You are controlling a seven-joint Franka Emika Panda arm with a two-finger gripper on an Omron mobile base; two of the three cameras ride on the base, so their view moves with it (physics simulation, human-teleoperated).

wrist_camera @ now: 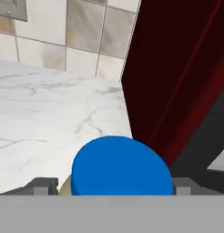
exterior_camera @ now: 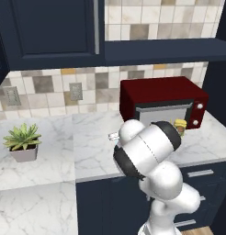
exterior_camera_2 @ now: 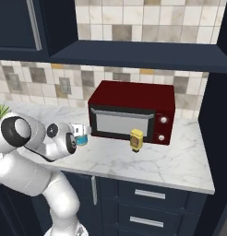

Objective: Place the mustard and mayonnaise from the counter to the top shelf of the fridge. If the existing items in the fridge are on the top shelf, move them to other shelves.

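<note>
The mayonnaise (wrist_camera: 122, 166), a cream jar with a blue lid, stands on the marble counter (exterior_camera_2: 134, 161) by the left end of a red microwave. My gripper (wrist_camera: 114, 184) is lowered over it, jaws open, with a fingertip (wrist_camera: 43, 184) on either side of the lid and a small gap to each. The right base view shows the jar (exterior_camera_2: 81, 139) under the gripper (exterior_camera_2: 80, 133). The mustard (exterior_camera_2: 136, 139), a squat yellow bottle, stands apart in front of the microwave door, and shows past my arm as the mustard (exterior_camera: 180, 126). The fridge and its top shelf are out of view.
The red microwave (exterior_camera_2: 134, 110) stands close to the right of the jar, with a tiled wall behind. A dark shelf (exterior_camera_2: 143, 55) and cabinets hang above. A potted plant (exterior_camera: 23, 142) sits far left on the counter. Navy drawers (exterior_camera_2: 147, 203) lie below the counter edge.
</note>
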